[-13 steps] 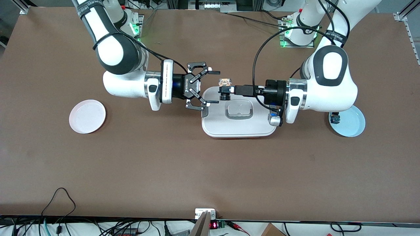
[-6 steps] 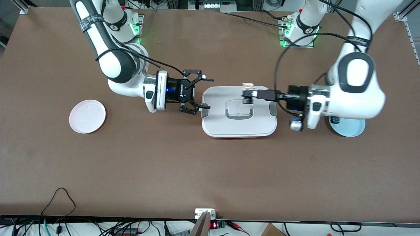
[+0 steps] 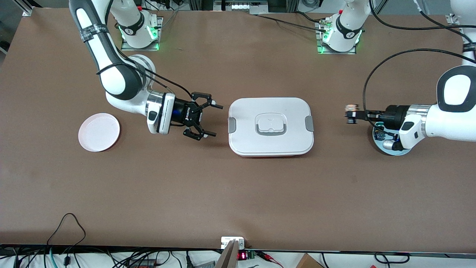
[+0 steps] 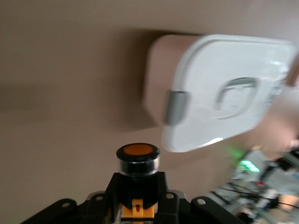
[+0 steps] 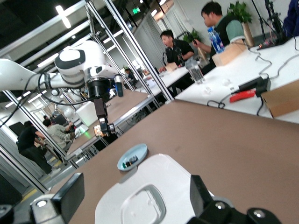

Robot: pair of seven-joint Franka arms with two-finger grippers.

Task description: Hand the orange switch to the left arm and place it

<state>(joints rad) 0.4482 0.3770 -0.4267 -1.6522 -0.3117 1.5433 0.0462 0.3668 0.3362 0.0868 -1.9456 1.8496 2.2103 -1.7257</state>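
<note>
Switch [image 3: 350,113] in left fingers [image 3: 357,115], blue plate [image 3: 395,152] half hidden.

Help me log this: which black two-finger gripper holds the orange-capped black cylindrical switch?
The left gripper, shut on the orange-capped switch; the right gripper hangs open and empty.

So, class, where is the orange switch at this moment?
In the front view, the orange switch is held in the left end effector, over bare table between the box and the blue plate.

No clearly legible text anywhere
</note>
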